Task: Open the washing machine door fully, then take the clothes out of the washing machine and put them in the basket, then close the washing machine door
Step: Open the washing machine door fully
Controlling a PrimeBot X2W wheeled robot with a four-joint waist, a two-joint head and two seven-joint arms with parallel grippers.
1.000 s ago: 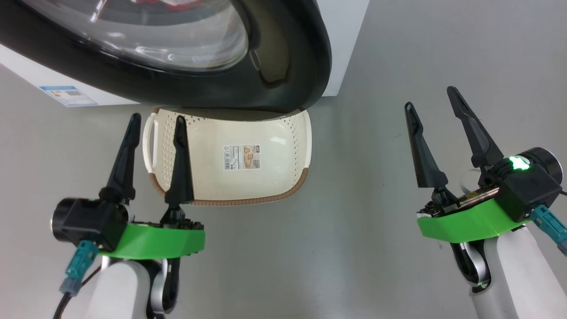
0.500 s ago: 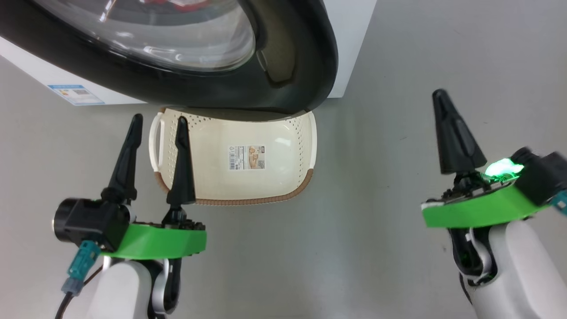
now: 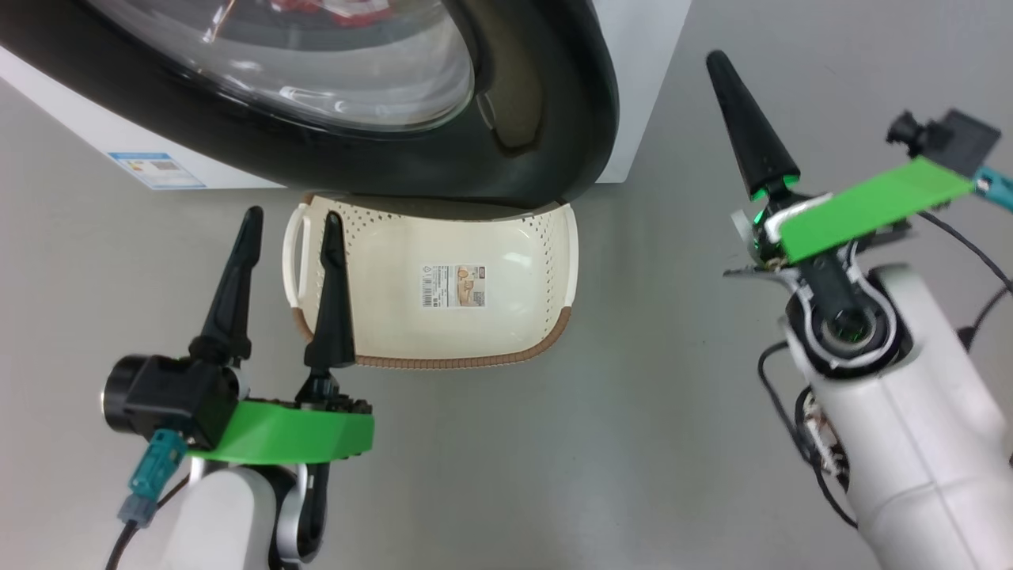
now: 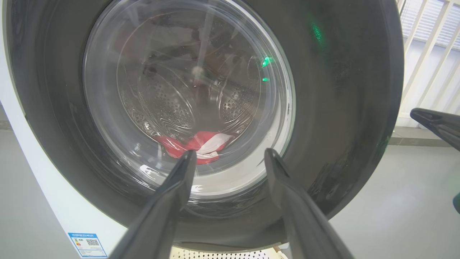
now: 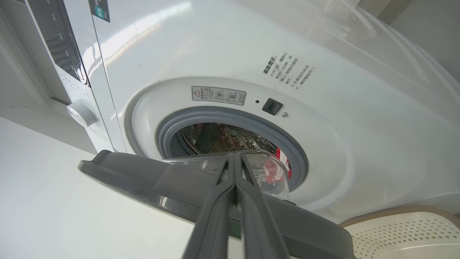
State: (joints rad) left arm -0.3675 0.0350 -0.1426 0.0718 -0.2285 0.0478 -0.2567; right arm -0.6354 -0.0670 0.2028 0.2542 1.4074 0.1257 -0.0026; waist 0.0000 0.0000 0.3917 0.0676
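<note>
The washing machine door (image 3: 554,119), with its black rim and glass bowl, stands partly open above the cream basket (image 3: 475,362) on the floor. Red and white clothes (image 4: 196,144) lie in the steel drum, seen through the glass; they also show red (image 5: 284,158) past the grey ring. My left gripper (image 3: 293,218) is open, low in front of the basket's left end, with nothing between its fingers. My right gripper (image 3: 716,59) is shut and empty, raised to the right of the door's free edge. In the right wrist view its closed tips (image 5: 233,156) point at the door's edge-on rim (image 5: 161,183).
The white washing machine (image 3: 641,95) carries a blue sticker (image 3: 157,169) low on its front, and a control knob (image 5: 81,113) beside the panel. Bare grey floor (image 3: 633,443) spreads between and in front of my arms. White railings (image 4: 431,36) stand beyond the door.
My right gripper has shut, and its arm has lifted and turned, carrying the fingers up beside the door's edge. The head camera has shifted slightly. The left arm holds still.
</note>
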